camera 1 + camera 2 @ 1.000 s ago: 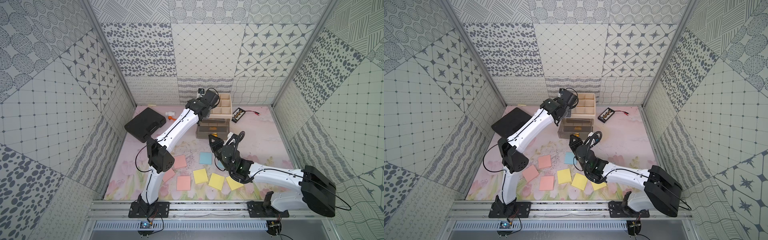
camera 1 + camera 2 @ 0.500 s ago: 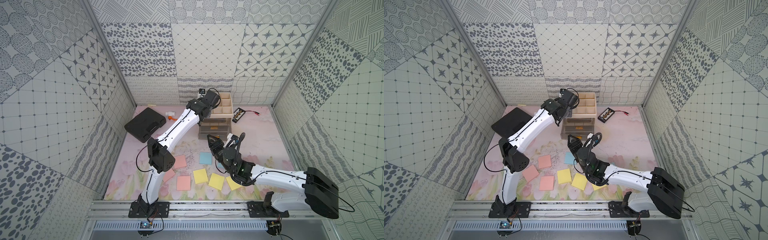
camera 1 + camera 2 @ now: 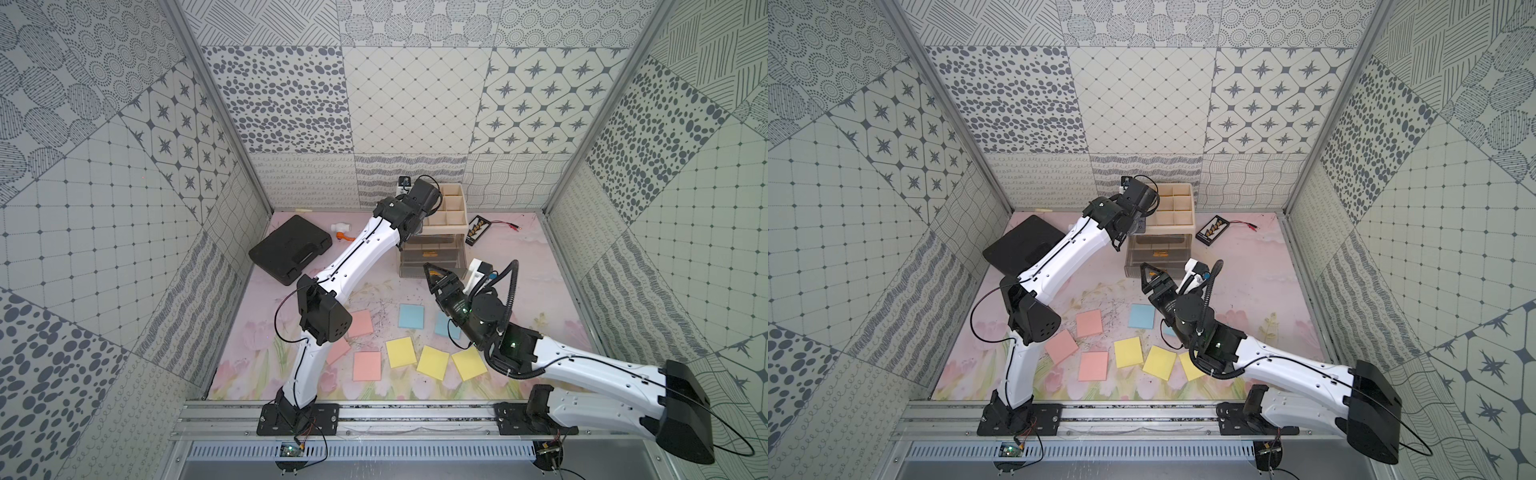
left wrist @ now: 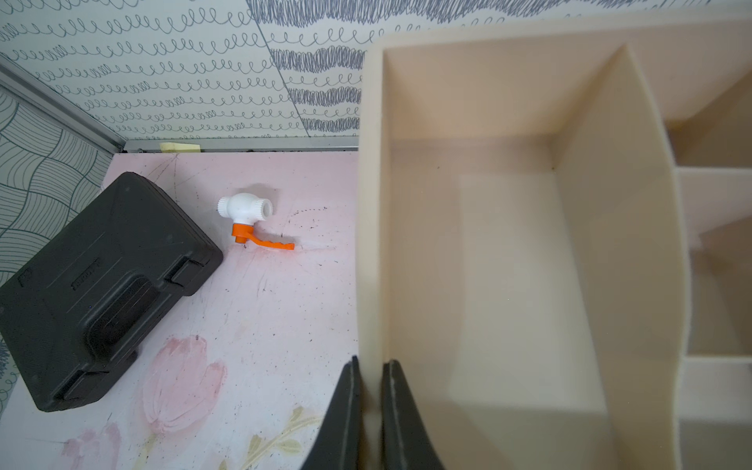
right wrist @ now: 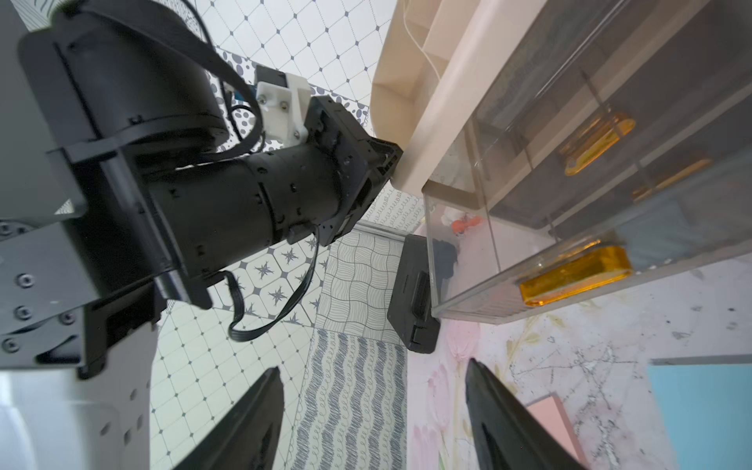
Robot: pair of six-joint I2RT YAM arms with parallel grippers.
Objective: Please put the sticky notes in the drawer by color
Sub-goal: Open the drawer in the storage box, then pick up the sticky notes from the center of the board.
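Sticky notes lie flat on the mat: three pink, three yellow and two blue, one of which is partly under my right arm. Behind them stands the drawer unit, clear grey with amber handles and a cream organizer on top. Its lowest drawer is pulled out, with nothing inside. My left gripper is shut on the organizer's side wall. My right gripper hangs open just in front of the lowest drawer, holding nothing.
A black case and a white valve with an orange lever lie at the back left. A black battery holder with red leads sits right of the organizer. Patterned walls close in three sides.
My right gripper has gone from nearly shut to open at the drawer front. The left arm and the notes have not moved.
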